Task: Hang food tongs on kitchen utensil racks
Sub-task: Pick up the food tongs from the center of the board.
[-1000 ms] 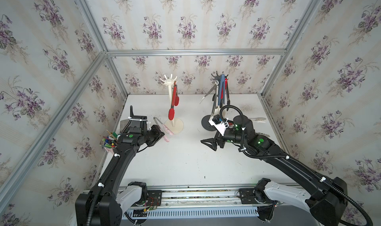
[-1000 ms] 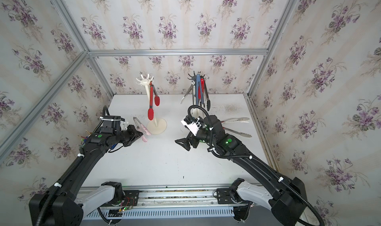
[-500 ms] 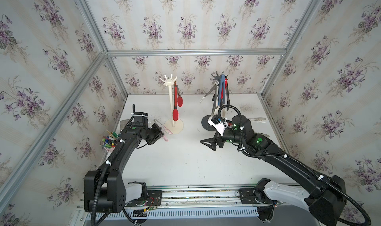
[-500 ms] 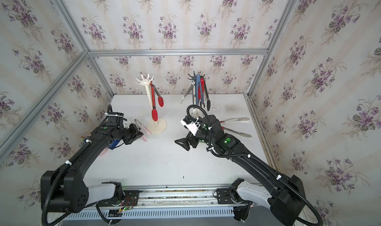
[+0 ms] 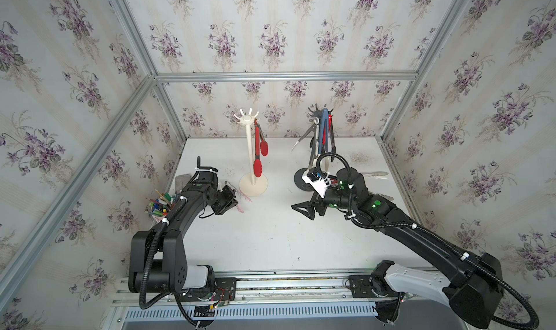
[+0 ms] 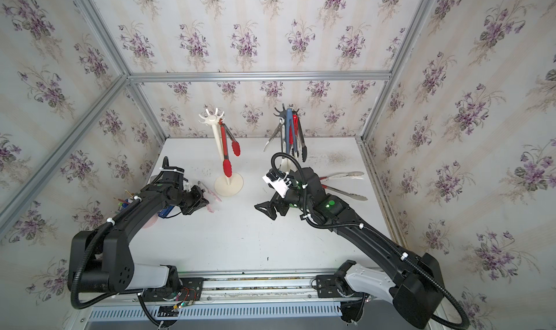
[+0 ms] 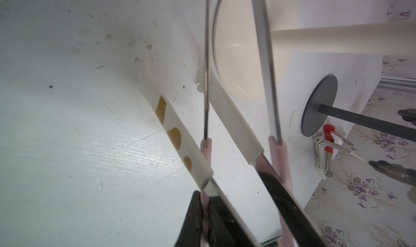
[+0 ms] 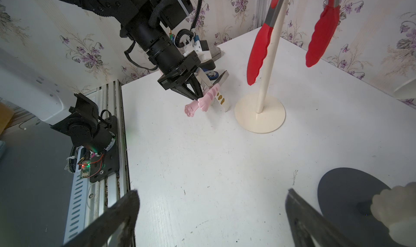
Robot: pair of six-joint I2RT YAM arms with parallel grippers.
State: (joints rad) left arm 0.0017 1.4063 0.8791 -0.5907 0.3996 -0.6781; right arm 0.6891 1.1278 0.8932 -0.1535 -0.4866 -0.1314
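My left hand [image 5: 230,202] is clenched on one pair of pink paw-tipped tongs [image 8: 206,100], low over the surface [image 5: 270,238]. One white spotted pair [image 8: 221,99] sits just beside them. Two racks stand further back. The cream rack [image 5: 249,151] carries one red pair [image 5: 258,151]. The dark grey rack [image 5: 316,112] carries at least three pairs, too bunched to count. My right hand [image 5: 302,212] hangs released before it. Two loose tongs [image 6: 346,174] lie on the surface at the far right.

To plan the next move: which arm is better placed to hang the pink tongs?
Left. The left hand is shut on the pink tongs beside the cream rack; the right hand is open and empty.
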